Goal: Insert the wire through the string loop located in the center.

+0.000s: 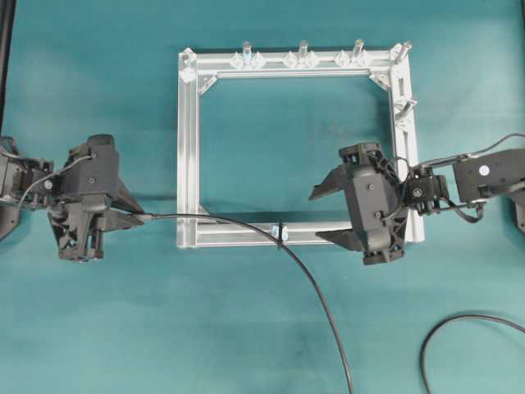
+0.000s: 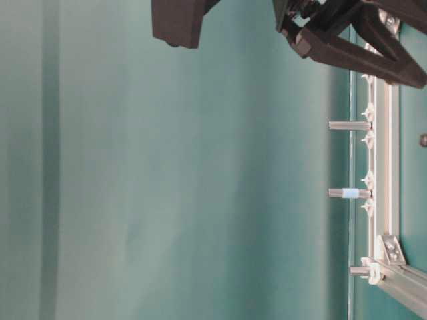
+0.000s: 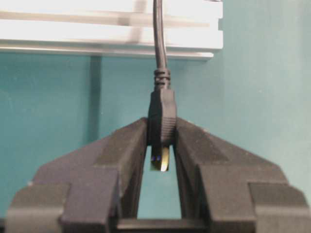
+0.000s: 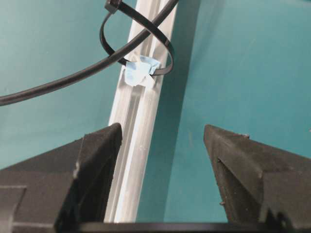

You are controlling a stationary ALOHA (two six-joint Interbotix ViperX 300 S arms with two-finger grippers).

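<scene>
The left gripper (image 3: 160, 145) clamps the wire (image 1: 246, 223) at its plug; cable already passes through the string loop (image 4: 138, 46), straight ahead of the wide-open right gripper (image 4: 160, 145).

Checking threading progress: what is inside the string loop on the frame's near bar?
The wire passes through the string loop, above blue tape on the frame bar. The loop's underside is hidden.
</scene>
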